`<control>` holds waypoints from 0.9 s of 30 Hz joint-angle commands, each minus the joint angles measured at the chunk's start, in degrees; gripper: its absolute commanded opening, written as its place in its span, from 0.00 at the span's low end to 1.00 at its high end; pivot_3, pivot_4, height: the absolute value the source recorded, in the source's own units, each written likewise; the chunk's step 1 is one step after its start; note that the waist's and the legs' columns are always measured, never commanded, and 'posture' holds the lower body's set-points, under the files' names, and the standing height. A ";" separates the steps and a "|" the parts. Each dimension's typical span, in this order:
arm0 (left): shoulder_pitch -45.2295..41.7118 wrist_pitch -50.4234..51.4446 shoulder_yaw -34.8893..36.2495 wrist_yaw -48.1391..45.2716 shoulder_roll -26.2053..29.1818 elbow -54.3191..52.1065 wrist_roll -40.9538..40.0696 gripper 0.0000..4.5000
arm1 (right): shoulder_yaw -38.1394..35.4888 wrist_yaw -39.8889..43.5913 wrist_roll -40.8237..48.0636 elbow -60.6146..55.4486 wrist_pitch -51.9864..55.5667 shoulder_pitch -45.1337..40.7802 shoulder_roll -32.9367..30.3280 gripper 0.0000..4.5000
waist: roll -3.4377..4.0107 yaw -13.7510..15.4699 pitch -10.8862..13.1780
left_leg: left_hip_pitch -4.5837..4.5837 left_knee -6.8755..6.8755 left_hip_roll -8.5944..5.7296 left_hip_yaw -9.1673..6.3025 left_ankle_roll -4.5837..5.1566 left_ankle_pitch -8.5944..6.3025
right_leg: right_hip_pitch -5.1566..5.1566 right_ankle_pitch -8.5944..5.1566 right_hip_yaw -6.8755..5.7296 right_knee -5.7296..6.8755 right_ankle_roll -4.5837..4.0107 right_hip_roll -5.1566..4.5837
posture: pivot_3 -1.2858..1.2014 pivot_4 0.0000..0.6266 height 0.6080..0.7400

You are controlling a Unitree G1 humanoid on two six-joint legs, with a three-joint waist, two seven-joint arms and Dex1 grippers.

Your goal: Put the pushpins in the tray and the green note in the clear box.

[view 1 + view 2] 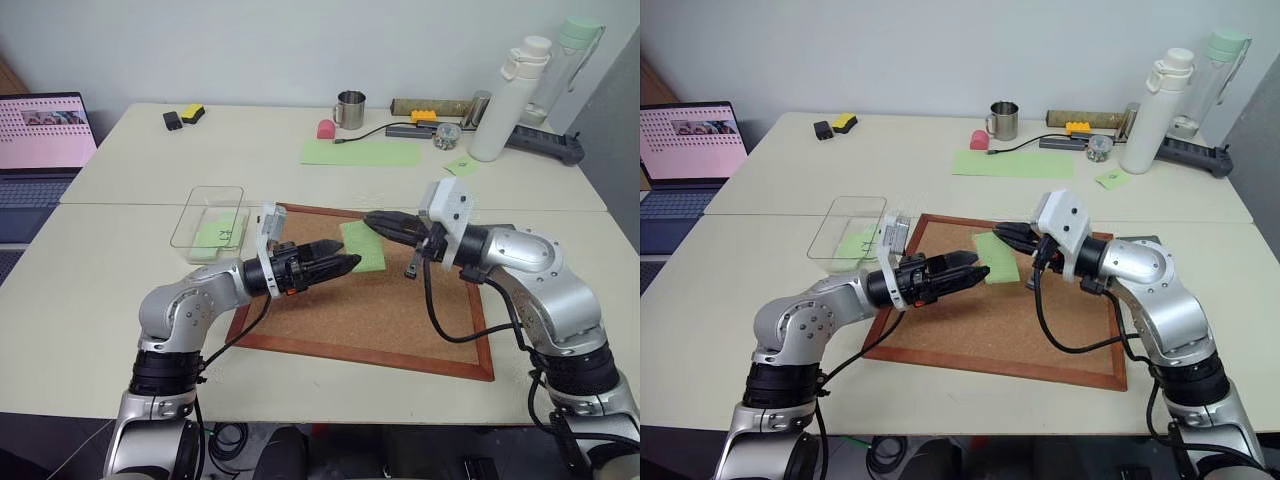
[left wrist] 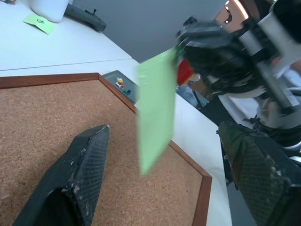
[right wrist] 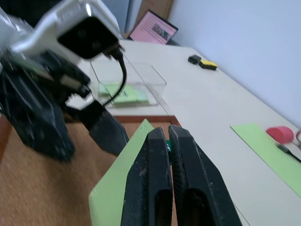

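Cork board (image 1: 370, 320), wood-framed, flat on the table: rigid backing, not mine to move. Clear box (image 1: 205, 215), thin transparent plastic just off the board's far left corner, with a green slip already lying inside; I judge it light and apt to slide if nudged. Right gripper (image 3: 168, 141): I have its jaws fully closed, pinching the top edge of the green note (image 1: 998, 257), which hangs clear of the cork between the two arms. Left gripper (image 1: 345, 266): jaws spread wide, holding nothing, tips just beside the note. I rate the note nearly weightless, floppy, prone to curl and flutter; best taken by an edge. Pushpins (image 2: 123, 84): tiny, in the grey tray (image 2: 113, 75) beyond the board's corner.
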 commanded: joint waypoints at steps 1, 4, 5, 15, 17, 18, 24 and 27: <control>-1.29 -1.70 -0.48 -0.68 -0.42 -0.51 0.14 0.87 | -1.23 -1.57 1.84 -4.07 2.03 -1.22 0.67 0.00 | 0.00 0.02 0.00 | -0.01 0.00 0.00 -0.01 0.00 0.00 | 0.00 0.00 -0.01 -0.01 0.00 0.00 | 0.52 0.24 1.00; -1.93 -1.97 -0.27 -0.51 -1.02 -0.23 -0.29 0.87 | -0.79 -2.29 2.05 -4.70 2.77 -1.08 1.27 0.00 | 0.00 0.04 0.00 | -0.01 0.00 0.00 0.00 0.17 -0.09 | 0.00 0.00 -0.01 -0.01 0.00 0.00 | 0.52 0.24 1.00; -2.15 -1.95 -0.05 -0.51 -1.27 -0.16 -0.67 0.87 | -0.66 -2.48 2.05 -4.76 2.92 -1.01 1.45 0.00 | 0.00 0.04 0.00 | -0.01 0.00 -0.01 0.00 0.18 -0.10 | 0.00 0.00 -0.01 -0.01 0.00 0.00 | 0.52 0.24 1.00; -1.86 1.10 1.31 -0.78 -0.97 -1.37 -4.82 0.53 | -0.04 -2.98 0.66 -4.39 2.09 1.10 1.02 0.00 | 0.00 -0.01 0.00 | -0.01 -0.01 -0.01 -0.01 0.19 -0.11 | -0.01 0.00 -0.01 -0.02 0.00 0.00 | 0.52 0.24 1.00; -1.83 1.14 1.28 -0.79 -0.82 -1.38 -5.01 0.46 | -0.11 -2.93 0.42 -4.20 1.97 1.26 0.93 0.00 | 0.00 -0.01 0.00 | -0.01 -0.01 -0.01 -0.01 0.20 -0.11 | -0.01 0.00 -0.01 -0.02 0.00 0.00 | 0.52 0.24 1.00; -1.84 1.15 1.24 -0.78 -0.75 -1.38 -5.12 0.40 | -0.15 -2.88 0.31 -4.14 1.94 1.32 0.91 0.00 | 0.00 0.00 0.00 | -0.01 -0.01 -0.01 -0.01 0.19 -0.11 | -0.01 0.00 -0.01 -0.02 0.00 0.00 | 0.52 0.24 1.00; -1.54 0.35 0.91 -0.96 -0.43 -1.20 -4.50 0.14 | -0.29 -3.16 -0.24 -3.98 1.92 1.42 0.78 0.00 | 0.00 0.00 0.00 | -0.01 -0.01 -0.01 0.00 0.19 -0.11 | -0.01 0.00 -0.01 -0.03 0.00 0.00 | 0.52 0.24 1.00; -1.48 -0.13 0.84 -0.61 -0.77 -0.83 -4.06 0.03 | -0.17 -3.43 -0.32 -3.89 1.81 1.36 1.01 0.00 | 0.00 0.00 0.00 | -0.01 -0.01 -0.01 0.00 0.19 -0.11 | -0.01 0.00 -0.01 -0.03 0.00 0.00 | 0.52 0.24 1.00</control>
